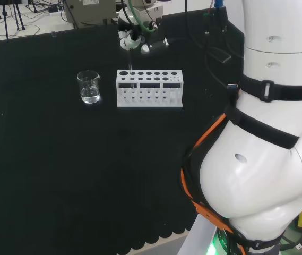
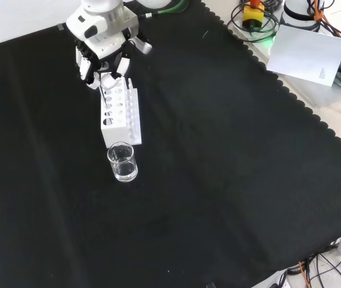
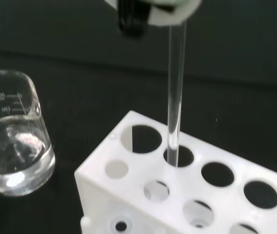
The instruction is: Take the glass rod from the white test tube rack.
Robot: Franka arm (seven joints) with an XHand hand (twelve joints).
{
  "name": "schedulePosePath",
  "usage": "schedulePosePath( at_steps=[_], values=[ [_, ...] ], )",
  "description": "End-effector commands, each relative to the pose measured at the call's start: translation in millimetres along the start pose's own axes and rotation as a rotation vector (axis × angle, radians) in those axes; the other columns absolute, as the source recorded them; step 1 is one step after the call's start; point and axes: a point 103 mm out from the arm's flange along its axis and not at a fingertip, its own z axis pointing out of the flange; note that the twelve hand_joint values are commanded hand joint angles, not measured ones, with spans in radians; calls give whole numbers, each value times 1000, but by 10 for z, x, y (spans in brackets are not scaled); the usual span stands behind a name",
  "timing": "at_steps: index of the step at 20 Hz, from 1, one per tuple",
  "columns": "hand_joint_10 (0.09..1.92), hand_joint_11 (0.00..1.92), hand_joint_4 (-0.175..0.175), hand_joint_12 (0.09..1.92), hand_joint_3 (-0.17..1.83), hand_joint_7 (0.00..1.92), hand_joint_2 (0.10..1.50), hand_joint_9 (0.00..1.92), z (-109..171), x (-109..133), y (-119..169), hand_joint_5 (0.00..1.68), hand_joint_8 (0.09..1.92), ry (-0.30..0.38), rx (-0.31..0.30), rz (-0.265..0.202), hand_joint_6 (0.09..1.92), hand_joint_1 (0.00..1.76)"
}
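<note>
1. A white plastic test tube rack [image 1: 149,88] with two rows of round holes sits on the black cloth [image 1: 60,170] that covers the bench.
2. In the head view the rack is in the far middle of the cloth. In the front view it is near the top left.
3. A thin clear glass rod [image 3: 176,92] stands straight up in the rack.
4. In the wrist view its lower end goes into the second hole from the rack's end, the end closest to the beaker.
5. The black and white robot hand [image 2: 101,51] hangs right over the rack. In the front view it is at the far end of the rack.
6. The hand's fingertips [image 3: 153,10] pinch the top of the glass rod, as the wrist view shows from close up.
7. In the head view the rod [image 1: 131,71] shows as a thin pale line. It goes from the hand [image 1: 135,33] down to the left end of the rack.
8. A small clear glass beaker [image 1: 89,87] stands just beside the rack, a little apart from it. It is to the left in the head view and nearer to us in the front view.
9. The beaker has some clear liquid at the bottom.
10. Big white parts of the robot arm [image 1: 267,138] are at the right of the head view.
</note>
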Motion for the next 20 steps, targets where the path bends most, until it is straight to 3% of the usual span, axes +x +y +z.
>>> schedulePosePath(
  at_steps=[1, 4, 13, 20],
  values=[
    [948, 1236, -175, 812, 801, 1226, 644, 1632, -410, 96, -153, 1090, 1073, 58, -236, 14, 815, 1306],
    [884, 1267, -175, 759, 817, 1285, 604, 1629, -621, 118, -253, 1157, 980, 88, -280, 25, 704, 1318],
    [748, 1297, -175, 722, 804, 1328, 588, 1667, -1011, 146, -545, 1213, 902, 95, -266, 47, 591, 1326],
    [704, 1310, -175, 720, 795, 1338, 587, 1692, -1222, 145, -756, 1235, 882, 104, -281, 38, 543, 1328]
  ],
)
